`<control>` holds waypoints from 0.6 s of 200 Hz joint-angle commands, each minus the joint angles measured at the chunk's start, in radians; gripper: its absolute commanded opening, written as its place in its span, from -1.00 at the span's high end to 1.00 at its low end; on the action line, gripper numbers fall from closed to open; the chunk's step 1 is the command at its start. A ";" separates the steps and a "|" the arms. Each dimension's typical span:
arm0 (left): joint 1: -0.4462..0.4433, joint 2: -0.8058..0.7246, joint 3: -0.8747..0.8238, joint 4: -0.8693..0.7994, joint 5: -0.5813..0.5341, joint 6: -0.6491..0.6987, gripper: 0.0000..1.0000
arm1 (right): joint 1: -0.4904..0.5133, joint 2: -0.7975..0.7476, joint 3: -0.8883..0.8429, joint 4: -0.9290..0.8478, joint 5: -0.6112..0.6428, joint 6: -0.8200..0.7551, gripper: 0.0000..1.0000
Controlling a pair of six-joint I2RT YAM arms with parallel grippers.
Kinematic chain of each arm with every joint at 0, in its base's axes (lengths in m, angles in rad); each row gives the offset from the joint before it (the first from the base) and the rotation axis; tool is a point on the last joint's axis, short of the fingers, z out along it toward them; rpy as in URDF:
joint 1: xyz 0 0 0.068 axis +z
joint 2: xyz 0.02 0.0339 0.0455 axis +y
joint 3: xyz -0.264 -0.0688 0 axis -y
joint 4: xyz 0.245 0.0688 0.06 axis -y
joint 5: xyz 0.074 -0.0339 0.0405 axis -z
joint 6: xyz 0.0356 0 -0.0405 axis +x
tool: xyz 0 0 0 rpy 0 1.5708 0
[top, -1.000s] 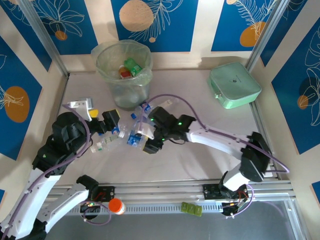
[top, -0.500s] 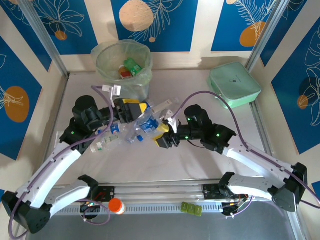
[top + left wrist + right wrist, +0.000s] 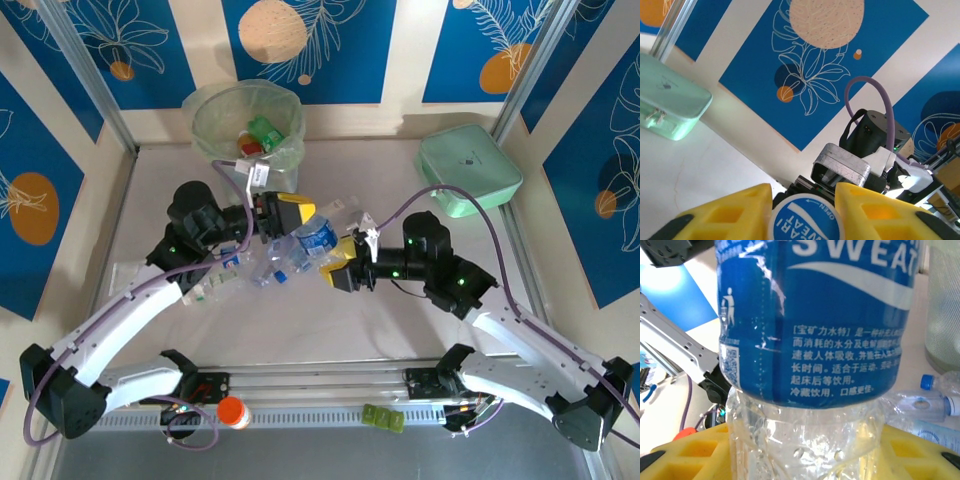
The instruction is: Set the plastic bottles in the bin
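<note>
Plastic bottle (image 3: pixel 810 340) within right tool (image 3: pixel 805 455)

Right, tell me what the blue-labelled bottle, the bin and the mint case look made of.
Bottle: thin clear glossy plastic, crinkled, with a printed blue film label. Bin: translucent pale-green plastic, contents showing through. Case: smooth matte mint shell, perhaps plastic or faux leather; unclear.

Two grippers, left gripper (image 3: pixel 290 213), right gripper (image 3: pixel 335 262), one blue-labelled bottle (image 3: pixel 315 238) gripped between them, one bin (image 3: pixel 215 110) beyond the left gripper showing one green bottle (image 3: pixel 265 132) and one red bottle (image 3: pixel 249 146), clear bottles (image 3: pixel 272 268) heaped beneath the left gripper, too tangled to count, one mint-green case (image 3: pixel 470 170) beyond the right gripper.
</note>
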 commanded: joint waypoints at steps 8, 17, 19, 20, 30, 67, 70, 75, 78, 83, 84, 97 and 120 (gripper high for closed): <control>-0.058 0.014 0.075 0.000 0.068 0.062 0.45 | -0.012 -0.018 -0.020 0.026 -0.028 0.033 0.19; -0.077 0.027 0.092 -0.032 0.069 0.092 0.49 | -0.016 -0.023 -0.019 0.021 -0.034 0.032 0.19; -0.081 0.030 0.096 -0.041 0.070 0.101 0.49 | -0.017 -0.025 -0.019 0.020 -0.034 0.033 0.19; -0.084 0.031 0.098 -0.045 0.070 0.105 0.49 | -0.017 -0.025 -0.020 0.020 -0.034 0.033 0.19; -0.106 0.042 0.119 -0.094 0.060 0.152 0.47 | -0.023 -0.032 -0.019 0.014 -0.035 0.037 0.19; -0.167 0.062 0.192 -0.238 0.000 0.278 0.35 | -0.039 -0.059 -0.021 -0.009 -0.058 0.045 0.19; -0.170 0.064 0.196 -0.242 -0.001 0.281 0.35 | -0.040 -0.060 -0.022 -0.011 -0.060 0.045 0.19; -0.174 0.066 0.202 -0.250 -0.004 0.286 0.35 | -0.040 -0.064 -0.024 -0.013 -0.060 0.045 0.19; -0.176 0.069 0.206 -0.253 -0.006 0.290 0.34 | -0.040 -0.066 -0.025 -0.013 -0.061 0.045 0.19; -0.180 0.073 0.213 -0.264 -0.010 0.300 0.34 | -0.040 -0.071 -0.026 -0.015 -0.061 0.045 0.18; -0.182 0.075 0.215 -0.267 -0.011 0.302 0.34 | -0.040 -0.071 -0.026 -0.015 -0.062 0.046 0.18; -0.196 0.084 0.239 -0.318 -0.030 0.344 0.33 | -0.042 -0.077 -0.028 -0.024 -0.062 0.046 0.18; -0.215 0.088 0.260 -0.378 -0.070 0.396 0.15 | -0.043 -0.088 -0.028 -0.044 -0.058 0.047 0.18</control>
